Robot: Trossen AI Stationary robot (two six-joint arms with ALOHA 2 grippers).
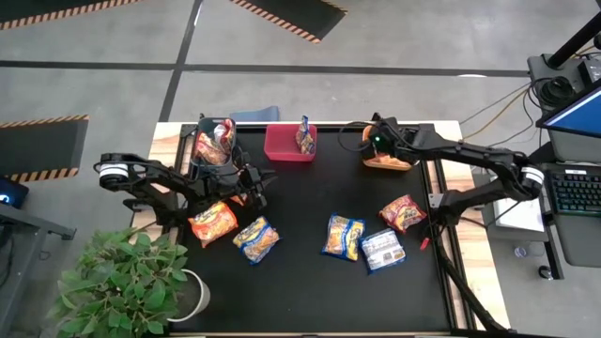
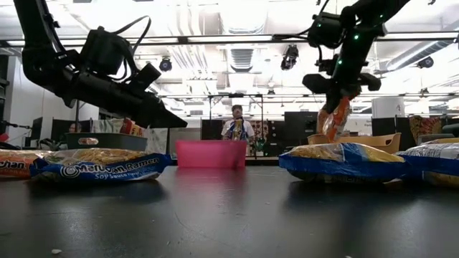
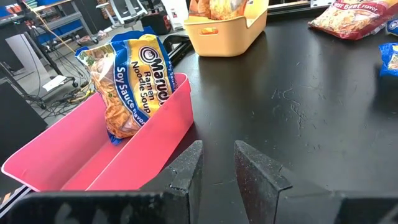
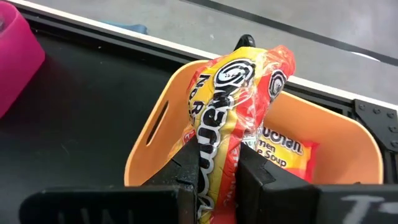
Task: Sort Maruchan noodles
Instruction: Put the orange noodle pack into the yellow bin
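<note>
Black tabletop under bright workshop lights, and we are hanging our right gripper [image 4: 217,171] over the orange bin [image 4: 155,140] at the far right of the table, its fingers pinching an orange-and-yellow noodle packet [image 4: 239,106] by one edge so the rest dangles over the bin's mouth. One matching packet [image 4: 283,152] is already lying inside. We are judging this the drop step, and doing it well means lowering until the hanging end is inside the walls before letting go; the crinkly plastic looks light and floppy, so a high release could let it catch the rim and tip out onto the table.

Our left gripper [image 3: 214,168] is holding nothing, hovering low over the table just beside the red bin [image 3: 112,152], its fingers a narrow gap apart. A blue-and-yellow soy sauce packet [image 3: 134,84] is standing propped in that red bin.

On the table, five packets are waiting: an orange one [image 1: 213,222] and a blue-and-yellow one [image 1: 256,238] near the left arm, another blue-and-yellow [image 1: 344,236], a silver-white one [image 1: 382,249] and a red-orange one [image 1: 403,213] towards the right. The dark grey bin [image 1: 230,158] at far left is holding a couple of reddish packets.
</note>
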